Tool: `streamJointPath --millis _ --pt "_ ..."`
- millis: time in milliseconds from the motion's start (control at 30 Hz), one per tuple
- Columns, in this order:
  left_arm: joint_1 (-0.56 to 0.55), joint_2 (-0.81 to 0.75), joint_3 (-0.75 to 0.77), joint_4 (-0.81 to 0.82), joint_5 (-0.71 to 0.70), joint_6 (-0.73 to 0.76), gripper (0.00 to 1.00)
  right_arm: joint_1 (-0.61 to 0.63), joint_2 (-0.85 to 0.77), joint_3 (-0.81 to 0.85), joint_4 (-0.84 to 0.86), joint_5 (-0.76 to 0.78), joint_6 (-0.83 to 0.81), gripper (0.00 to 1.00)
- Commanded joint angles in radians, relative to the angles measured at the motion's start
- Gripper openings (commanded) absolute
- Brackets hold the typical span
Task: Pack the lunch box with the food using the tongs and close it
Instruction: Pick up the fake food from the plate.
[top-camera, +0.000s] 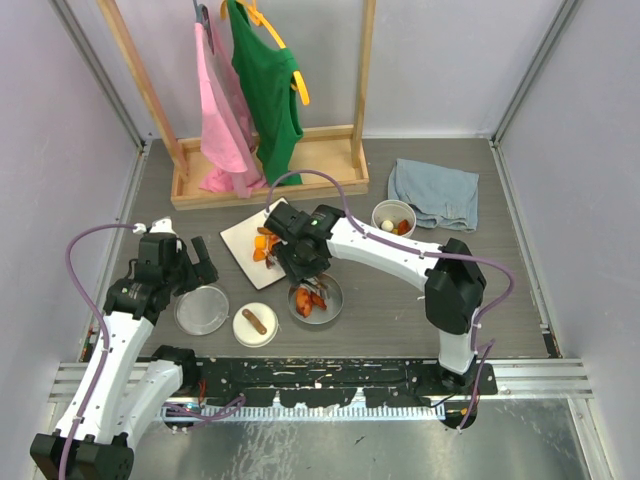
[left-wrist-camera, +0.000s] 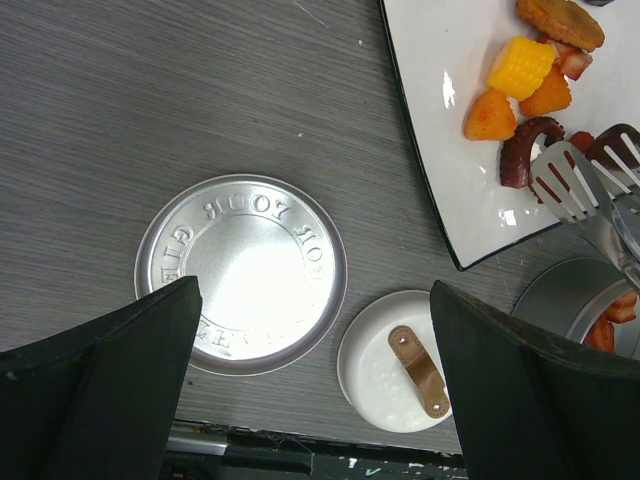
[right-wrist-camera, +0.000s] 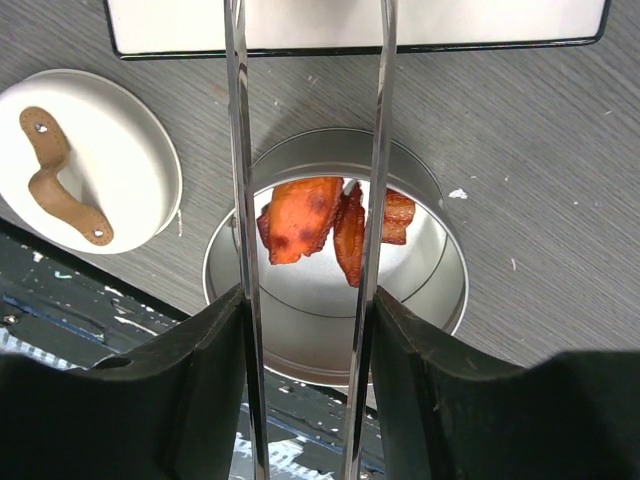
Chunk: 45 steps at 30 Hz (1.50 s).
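Right tool (right-wrist-camera: 308, 305) grips tongs (right-wrist-camera: 237, 150) spanning tin (right-wrist-camera: 445, 240) rim to plate (right-wrist-camera: 480, 22) edge; left tool (left-wrist-camera: 315, 300) gapes.

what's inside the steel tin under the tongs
The tin holds a few orange-red food pieces toward one side; the rest of its floor is bare metal. The tongs' arms cover thin strips, and the right gripper's fingers hide part of its rim.

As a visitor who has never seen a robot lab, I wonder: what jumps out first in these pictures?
The right gripper pinches slim silver tongs whose tips reach over a white plate of colourful bites, mid-table. Next to the plate, toward the arms, a shiny steel tin holds orange-red pieces. At the back, a green top and a pink top hang on a wooden rack.
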<state>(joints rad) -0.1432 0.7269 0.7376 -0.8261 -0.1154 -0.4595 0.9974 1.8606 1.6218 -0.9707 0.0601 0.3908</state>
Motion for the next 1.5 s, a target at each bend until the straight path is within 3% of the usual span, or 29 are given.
streamJointPath --millis 0,400,633,867,1067,1467 --pt "0.005 -0.011 0.002 0.043 -0.003 0.005 0.98 -0.001 -0.001 0.059 -0.053 0.076 -0.002 0.53" --pt "0.004 -0.018 0.000 0.044 0.001 0.005 0.98 -0.002 -0.002 0.076 -0.066 0.106 -0.005 0.52" --pt "0.004 -0.011 0.002 0.042 0.004 0.005 0.98 0.001 0.012 0.069 -0.043 0.025 -0.024 0.52" --pt "0.004 -0.008 0.000 0.045 0.004 0.005 0.98 0.000 0.030 0.079 -0.063 0.089 -0.032 0.52" --pt "0.004 -0.007 0.001 0.044 0.004 0.005 0.98 0.000 0.040 0.100 -0.087 0.149 -0.027 0.45" --pt "0.004 -0.011 0.001 0.043 0.002 0.005 0.98 0.000 0.036 0.084 -0.077 0.149 -0.028 0.50"
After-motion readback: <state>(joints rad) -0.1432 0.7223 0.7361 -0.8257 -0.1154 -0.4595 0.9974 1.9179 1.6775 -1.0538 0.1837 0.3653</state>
